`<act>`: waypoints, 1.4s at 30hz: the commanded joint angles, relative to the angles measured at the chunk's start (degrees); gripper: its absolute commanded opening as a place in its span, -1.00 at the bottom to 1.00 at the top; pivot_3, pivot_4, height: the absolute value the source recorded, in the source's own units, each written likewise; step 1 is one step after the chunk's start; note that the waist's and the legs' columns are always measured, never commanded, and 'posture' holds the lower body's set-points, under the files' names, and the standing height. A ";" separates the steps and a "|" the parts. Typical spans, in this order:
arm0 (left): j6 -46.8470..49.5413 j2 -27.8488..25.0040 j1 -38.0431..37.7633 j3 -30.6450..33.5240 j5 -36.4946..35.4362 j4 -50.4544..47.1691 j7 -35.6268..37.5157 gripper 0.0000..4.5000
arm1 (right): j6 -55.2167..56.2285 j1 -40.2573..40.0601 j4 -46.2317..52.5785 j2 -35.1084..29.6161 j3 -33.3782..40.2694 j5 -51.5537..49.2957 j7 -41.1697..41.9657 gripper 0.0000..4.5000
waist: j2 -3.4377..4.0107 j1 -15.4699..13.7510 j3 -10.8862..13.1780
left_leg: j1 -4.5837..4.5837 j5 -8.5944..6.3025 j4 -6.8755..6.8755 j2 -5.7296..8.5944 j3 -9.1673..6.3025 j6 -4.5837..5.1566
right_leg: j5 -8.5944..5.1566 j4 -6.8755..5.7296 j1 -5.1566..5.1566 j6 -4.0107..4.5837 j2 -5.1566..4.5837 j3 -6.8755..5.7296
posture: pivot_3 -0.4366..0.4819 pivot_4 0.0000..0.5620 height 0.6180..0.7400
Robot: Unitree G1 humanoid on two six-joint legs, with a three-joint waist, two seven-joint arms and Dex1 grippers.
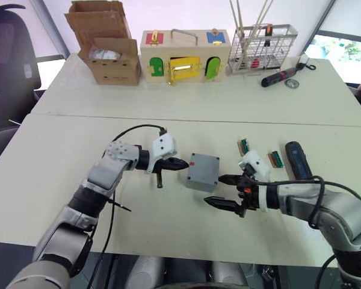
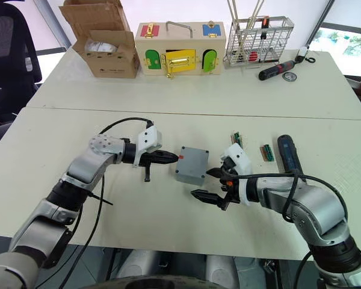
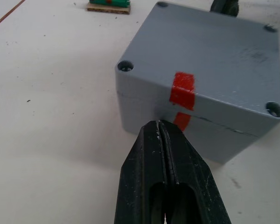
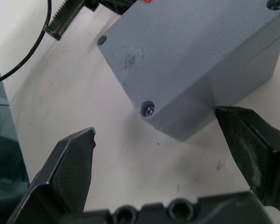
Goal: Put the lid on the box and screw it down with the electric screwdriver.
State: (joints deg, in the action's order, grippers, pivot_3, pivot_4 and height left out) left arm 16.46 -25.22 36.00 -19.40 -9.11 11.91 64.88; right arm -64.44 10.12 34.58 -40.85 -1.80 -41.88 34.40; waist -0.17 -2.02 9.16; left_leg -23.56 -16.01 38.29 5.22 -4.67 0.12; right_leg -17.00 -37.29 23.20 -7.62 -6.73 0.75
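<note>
Lid (image 1: pixel 203 169) on box (image 3: pixel 196 126), between both tools.

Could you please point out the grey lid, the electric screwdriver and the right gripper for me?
lid (image 3: pixel 214 56), left wrist view, on its flat top.
electric screwdriver (image 1: pixel 297 160), left eye view, on its black body.
right gripper (image 1: pixel 224 191), left eye view, between its open fingertips.

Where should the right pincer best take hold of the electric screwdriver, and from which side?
Probably from above, across the middle of the black barrel of the electric screwdriver. It lies flat on the table, pointing away from the robot, just outboard of the open right pincer, with its long sides free.
</note>
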 commanded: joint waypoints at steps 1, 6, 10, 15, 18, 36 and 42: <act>-4.77 4.03 3.72 -0.35 0.10 4.53 1.25 -1.00 | -1.05 1.04 3.30 2.76 -1.52 -2.30 -1.32 0.99 | 0.00 0.00 0.00 | 0.00 0.00 0.00 0.00 0.00 0.00 | 0.00 -0.02 0.00 0.00 0.00 0.00 | -0.05 -0.47 1.00; -7.37 9.11 6.60 2.79 -0.34 12.03 -1.15 -1.00 | -3.36 0.07 6.70 3.08 -1.43 -3.37 -2.77 0.99 | -0.02 -0.04 0.01 | 0.00 0.00 0.02 0.03 -0.01 0.01 | 0.00 -0.01 -0.02 0.00 -0.01 -0.02 | -0.05 -0.47 1.00; -9.39 6.38 5.32 3.74 2.26 11.61 -2.23 -1.00 | -1.54 -1.00 8.28 -2.40 4.73 -1.53 -2.51 0.99 | -0.05 0.86 0.02 | 0.00 -0.01 -0.03 0.01 0.02 0.02 | 0.00 -0.01 0.03 0.00 0.00 -0.02 | -0.05 -0.47 1.00; -9.39 -0.33 1.40 4.36 3.70 5.85 -2.00 -1.00 | 3.08 -0.85 5.16 -11.99 5.90 1.75 3.65 0.99 | -0.04 1.66 0.02 | 0.03 0.00 -0.08 -0.04 0.02 0.02 | 0.00 -0.03 0.05 0.00 0.04 -0.03 | -0.05 -0.47 1.00; -8.26 -3.19 -0.80 4.71 3.94 2.18 -2.07 -1.00 | 5.89 -0.17 3.20 -14.42 3.96 3.30 6.62 0.99 | -0.05 1.42 0.02 | 0.04 0.00 -0.09 -0.06 0.01 0.01 | 0.00 -0.03 0.03 0.00 0.03 -0.03 | -0.05 -0.47 1.00; -0.11 -2.97 -5.70 -0.53 1.64 -8.02 1.72 -1.00 | 12.93 5.10 -3.76 -7.54 -9.27 9.78 13.56 0.99 | -0.06 1.35 0.02 | 0.04 0.00 -0.03 -0.03 0.00 0.01 | 0.00 -0.02 -0.01 0.00 0.01 -0.02 | -0.05 -0.47 1.00; -1.85 -1.21 -4.68 -0.54 1.84 -5.33 1.87 -1.00 | 10.61 2.17 -0.15 -6.50 -8.05 9.31 11.52 0.99 | -0.06 1.28 0.01 | 0.04 0.00 -0.02 -0.03 -0.01 0.01 | 0.00 -0.04 -0.02 0.00 0.00 -0.02 | -0.05 -0.47 1.00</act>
State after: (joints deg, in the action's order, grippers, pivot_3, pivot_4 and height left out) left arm 15.89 -27.15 30.10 -20.02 -6.73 7.57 66.27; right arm -53.77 12.24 31.29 -48.19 -11.15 -30.75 46.08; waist -0.22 -0.74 9.17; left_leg -23.52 -16.01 38.27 5.19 -4.68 0.13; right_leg -17.00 -37.33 23.19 -7.62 -6.72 0.72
